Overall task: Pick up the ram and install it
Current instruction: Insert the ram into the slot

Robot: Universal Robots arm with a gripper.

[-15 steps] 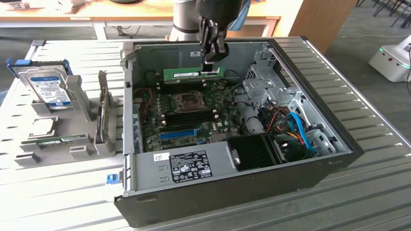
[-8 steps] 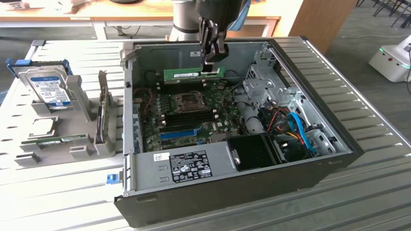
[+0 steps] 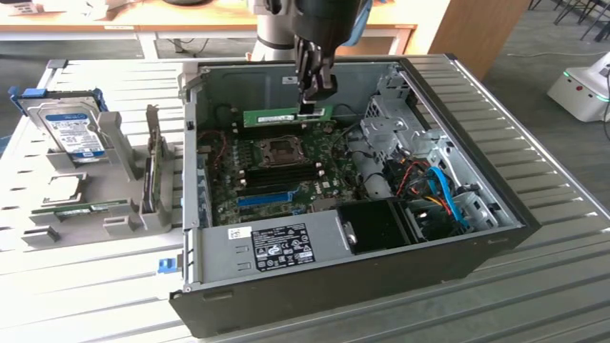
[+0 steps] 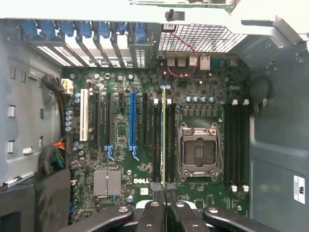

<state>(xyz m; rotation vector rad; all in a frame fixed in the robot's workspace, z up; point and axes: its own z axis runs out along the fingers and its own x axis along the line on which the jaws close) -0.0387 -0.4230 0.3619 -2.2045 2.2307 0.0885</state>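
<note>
Ram (image 3: 278, 116) in claw (image 3: 311, 107) above motherboard (image 3: 250, 187)

Green ram (image 3: 284, 115), white-labelled — black computer case (image 3: 362, 296), blue slot strip (image 3: 265, 198).

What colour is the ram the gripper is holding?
The ram is green; it shows best in the exterior view.

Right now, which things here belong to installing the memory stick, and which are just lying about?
Part of the job:
- memory stick, gripped by the end effector
- motherboard, directly beneath it
- open computer case

Lying about:
- hard drive
- grey rack holding it, beside the case
</note>
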